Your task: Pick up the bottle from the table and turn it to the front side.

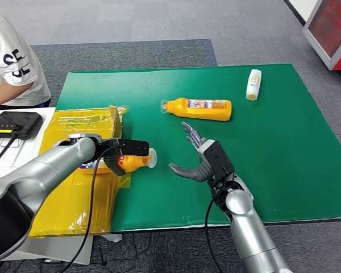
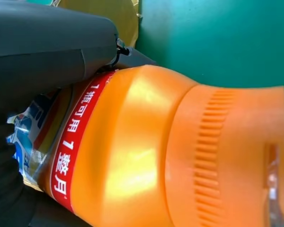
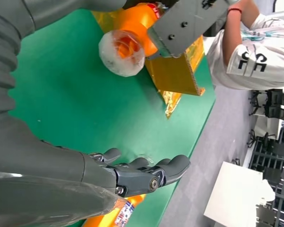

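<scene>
Head view: the left hand [image 1: 125,149] grips an orange detergent bottle [image 1: 136,161] lying sideways above the green mat [image 1: 288,148], cap pointing right toward the right hand [image 1: 199,159], which is empty, fingers spread, likely positioned to receive or help rotate it.

Left wrist view: dark fingers [image 2: 44,42] wrap the label end.

Right wrist view: the clear cap [image 3: 120,52] faces the spread fingers [image 3: 147,172].

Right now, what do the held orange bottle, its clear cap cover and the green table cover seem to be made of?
Held orange bottle: likely glossy plastic, showing bright highlights and a moulded ribbed cap.
Clear cap cover: apparently stiff transparent moulded plastic, cup-shaped, orange showing through.
Green table cover: probably a matte mat, rubber or fabric, without glare; which one is unclear.
</scene>
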